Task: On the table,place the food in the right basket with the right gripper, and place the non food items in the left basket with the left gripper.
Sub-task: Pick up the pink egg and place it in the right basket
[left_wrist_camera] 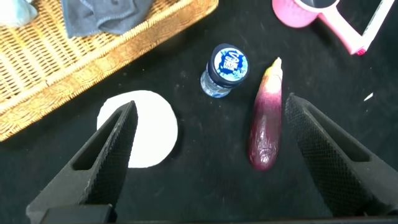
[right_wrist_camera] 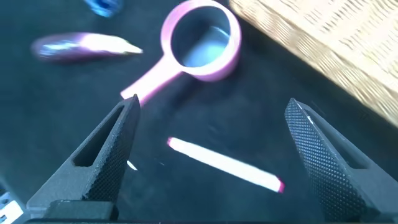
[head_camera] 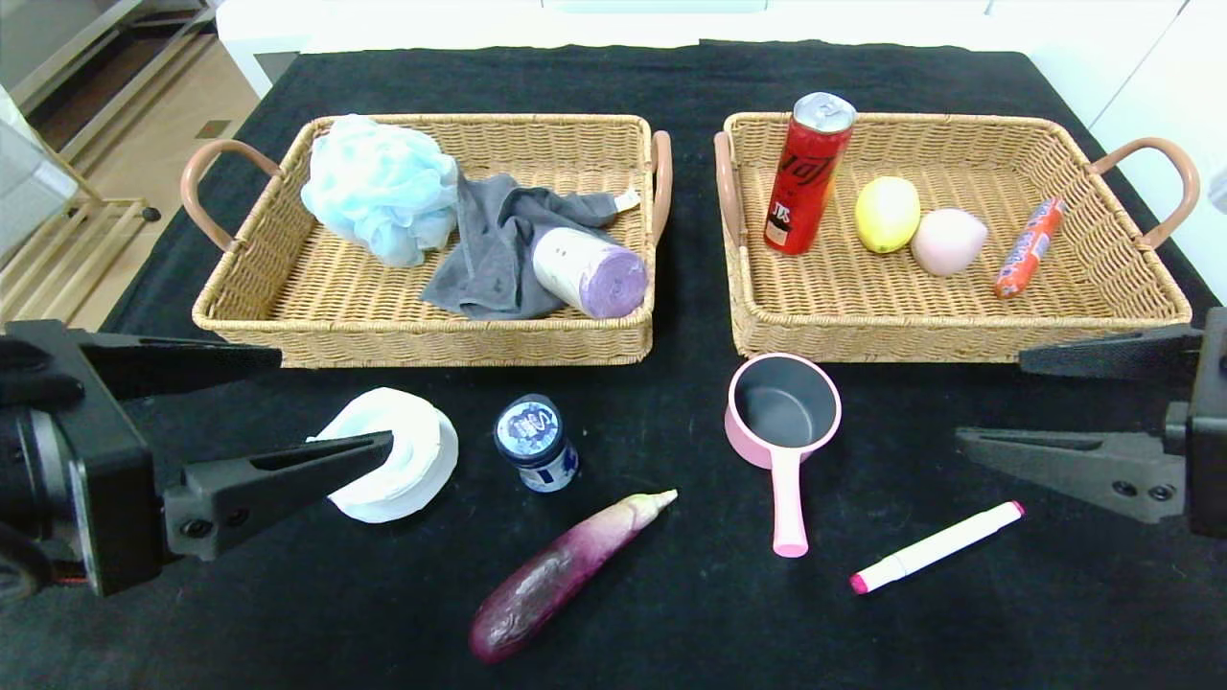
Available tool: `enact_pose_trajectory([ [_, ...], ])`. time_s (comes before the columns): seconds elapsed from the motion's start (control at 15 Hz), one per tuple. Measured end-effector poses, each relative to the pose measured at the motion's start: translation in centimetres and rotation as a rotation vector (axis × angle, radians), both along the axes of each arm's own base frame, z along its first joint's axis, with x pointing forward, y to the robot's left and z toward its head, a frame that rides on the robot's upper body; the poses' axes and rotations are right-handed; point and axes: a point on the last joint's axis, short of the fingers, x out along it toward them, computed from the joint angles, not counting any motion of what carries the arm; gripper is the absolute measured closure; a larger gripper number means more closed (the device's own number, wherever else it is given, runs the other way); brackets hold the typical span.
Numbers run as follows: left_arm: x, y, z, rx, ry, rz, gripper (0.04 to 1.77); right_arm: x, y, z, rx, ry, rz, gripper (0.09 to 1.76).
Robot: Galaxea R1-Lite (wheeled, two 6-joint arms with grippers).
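On the black table (head_camera: 671, 613) sit two wicker baskets side by side. Inside the left basket (head_camera: 288, 316) lie a blue loofah (head_camera: 381, 187), a grey cloth (head_camera: 494, 249) and a roll of purple bags (head_camera: 590, 273) resting on the cloth. Inside the right basket (head_camera: 1131, 297) a red can (head_camera: 808, 172) stands upright near the left wall, with a lemon (head_camera: 887, 214) touching a pink egg-shaped item (head_camera: 947, 241), and a sausage stick (head_camera: 1030, 246) apart from them toward the right.

Nearer the robot, five things lie loose on the cloth: a white tape roll (head_camera: 407, 446), a small jar (head_camera: 535, 444) with a blue lid beside it, an eggplant (head_camera: 561, 573) lying aslant, a pink saucepan (head_camera: 781, 412) just in front of the right basket with its handle pointing toward the robot, and a pink-capped marker (head_camera: 935, 547).

At the left edge, the left gripper (head_camera: 278, 422) hangs with its fingers spread wide and nothing between them; its wrist view shows the tape roll (left_wrist_camera: 146, 127), jar (left_wrist_camera: 225, 70) and eggplant (left_wrist_camera: 266, 118) below it. At the right edge, the right gripper (head_camera: 1045, 402) is likewise wide apart and empty, above the marker (right_wrist_camera: 224, 163) and near the saucepan (right_wrist_camera: 202, 43).
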Motion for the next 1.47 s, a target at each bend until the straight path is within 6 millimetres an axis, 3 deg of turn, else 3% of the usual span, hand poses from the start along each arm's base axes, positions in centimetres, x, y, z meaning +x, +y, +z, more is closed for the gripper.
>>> enact_pose_trajectory([
  [0.4,-0.3,0.2,0.5,-0.015,-0.018,0.001,0.09,1.4,4.9,-0.9,0.0,-0.047,0.119,0.14],
  [0.93,-0.7,0.4,1.0,-0.032,-0.037,0.003,0.09,3.9,13.0,-4.0,0.045,-0.11,0.246,0.14],
  [1.47,-1.2,0.6,1.3,-0.043,-0.056,-0.007,0.09,5.1,17.7,-7.3,0.052,-0.139,0.268,0.14],
])
